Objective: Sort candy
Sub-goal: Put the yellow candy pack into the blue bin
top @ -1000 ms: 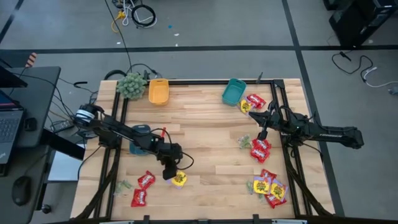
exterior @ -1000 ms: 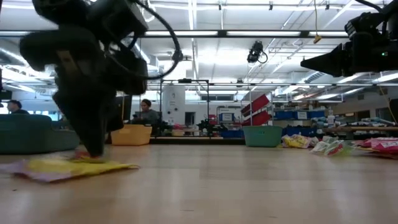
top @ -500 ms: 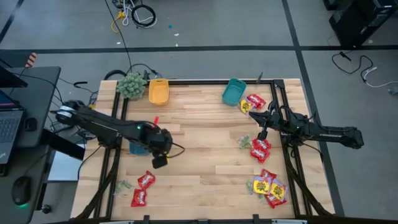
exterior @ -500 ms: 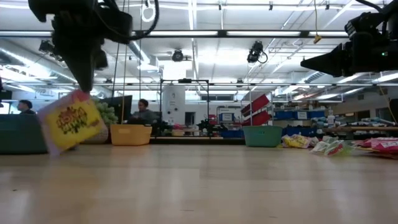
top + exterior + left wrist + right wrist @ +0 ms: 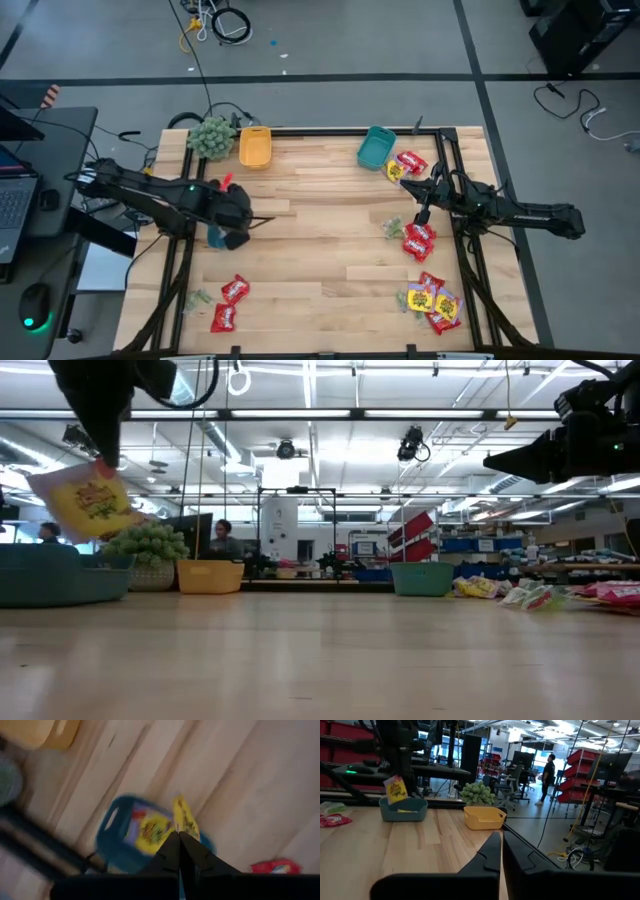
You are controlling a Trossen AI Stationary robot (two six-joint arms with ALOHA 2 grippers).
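Observation:
In the low view a yellow candy packet (image 5: 90, 500) hangs from my left gripper (image 5: 106, 452), which is shut on it. Seen from above, that gripper (image 5: 236, 237) is over the blue bin (image 5: 217, 237) at the table's left. Another yellow packet (image 5: 149, 830) lies inside the bin (image 5: 117, 847). The orange bin (image 5: 255, 147) and the teal bin (image 5: 376, 148) stand at the far edge. My right gripper (image 5: 421, 216) waits shut at the right, above red candy (image 5: 419, 240), touching nothing. My left gripper pinches the yellow packet's top edge (image 5: 183, 826) between its two fingers, coming from above and pointing steeply down. The packet hangs tilted below the fingertips (image 5: 100, 460), lifted clear of the table and above the blue bin.
Red packets (image 5: 232, 291) and a pale green one (image 5: 197, 298) lie near the front left. Mixed red and yellow packets (image 5: 431, 300) lie at the front right, and more (image 5: 406, 163) by the teal bin. A fuzzy green plant ball (image 5: 211, 136) sits at the far left corner.
My left gripper has risen from the table's near middle with the yellow packet, tipping to point more steeply down, and gone toward the left and far edges until it is over the blue bin. The packet, flat on the wood before, now hangs lifted clear.

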